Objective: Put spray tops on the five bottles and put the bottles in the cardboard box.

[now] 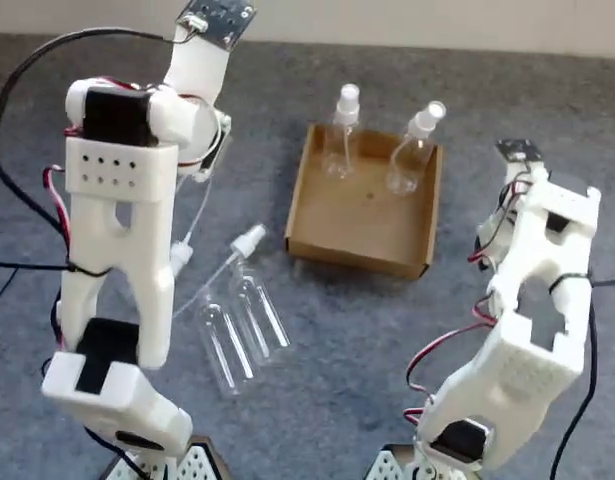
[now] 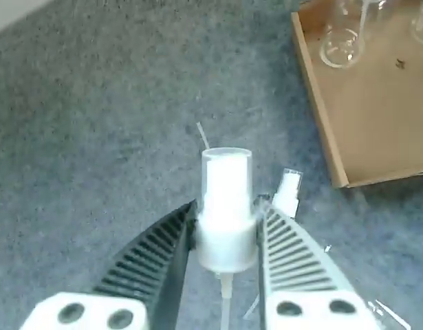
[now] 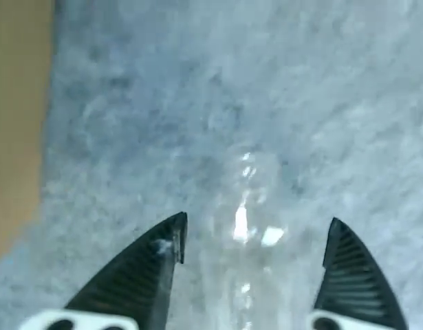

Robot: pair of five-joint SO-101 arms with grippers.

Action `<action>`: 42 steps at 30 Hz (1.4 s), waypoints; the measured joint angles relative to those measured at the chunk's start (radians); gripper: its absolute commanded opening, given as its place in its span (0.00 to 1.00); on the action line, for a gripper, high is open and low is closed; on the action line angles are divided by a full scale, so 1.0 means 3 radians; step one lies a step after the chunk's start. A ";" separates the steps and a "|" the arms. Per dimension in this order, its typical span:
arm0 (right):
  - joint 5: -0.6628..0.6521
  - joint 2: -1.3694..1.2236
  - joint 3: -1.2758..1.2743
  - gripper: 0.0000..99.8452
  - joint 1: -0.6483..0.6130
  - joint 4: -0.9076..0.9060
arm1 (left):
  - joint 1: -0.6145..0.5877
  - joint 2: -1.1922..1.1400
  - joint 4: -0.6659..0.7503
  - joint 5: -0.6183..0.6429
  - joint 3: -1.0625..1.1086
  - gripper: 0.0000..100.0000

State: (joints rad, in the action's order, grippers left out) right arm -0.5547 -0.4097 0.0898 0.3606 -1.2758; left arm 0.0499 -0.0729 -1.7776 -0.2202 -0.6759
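Observation:
My left gripper [image 2: 226,207] is shut on a white spray top [image 2: 226,227] with a clear cap, held above the grey carpet with its thin tube trailing back toward the wrist. A second spray top [image 2: 288,190] lies on the carpet just beyond it, near the corner of the cardboard box [image 1: 309,240]. Two capped bottles [image 1: 339,140] [image 1: 412,152] stand in the box. Two bare clear bottles [image 1: 227,345] [image 1: 263,315] lie side by side on the carpet by the left arm. My right gripper [image 3: 252,230] is open around another clear bottle [image 3: 244,227] on the carpet.
The left arm [image 1: 122,220] towers over the carpet left of the box, and the right arm [image 1: 532,300] stands to the box's right. A loose spray top [image 1: 249,240] with its tube lies between the bare bottles and the box. Grey carpet [image 1: 367,340] stretches in front of the box.

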 measured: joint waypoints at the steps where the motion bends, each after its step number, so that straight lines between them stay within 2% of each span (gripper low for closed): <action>1: 0.0000 -0.0077 0.0087 0.26 0.0000 -0.0026 | 0.0000 0.0036 0.0000 0.0000 0.0046 0.04; 6: 0.0005 -0.0409 0.0348 0.24 0.0005 -0.0056 | 0.0000 0.0092 0.0000 -0.0041 0.0097 0.04; 16: 0.0005 -0.0440 0.0624 0.01 0.0010 -0.0384 | 0.0000 0.0092 0.0000 -0.0041 0.0097 0.05; 23: 0.0174 -0.0256 0.1693 0.00 -0.0020 -0.1222 | 0.0000 0.0251 0.0000 -0.0041 0.0107 0.04; 28: 0.0511 0.0302 0.2409 0.00 -0.0348 -0.1539 | 0.0000 0.0706 0.0000 -0.0015 0.0174 0.04; 34: 0.0844 0.1079 0.2240 0.00 -0.1002 -0.1570 | 0.0000 0.1391 0.0000 0.0092 0.0675 0.05; 38: 0.0864 0.1560 0.1887 0.00 -0.1437 -0.1570 | 0.0000 0.1718 0.0000 0.0082 0.0982 0.05; 40: 0.0726 0.1770 0.1698 0.00 -0.1417 -0.1570 | 0.0000 0.1831 0.0000 -0.0015 0.1095 0.05; 42: 0.0563 0.1903 0.1483 0.00 -0.1181 -0.1565 | 0.0000 0.1918 0.0000 -0.0082 0.1192 0.05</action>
State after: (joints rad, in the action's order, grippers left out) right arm -0.3859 0.1611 0.5347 0.0061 -1.7453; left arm 0.0499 0.5025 -1.7776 -0.2447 -0.3184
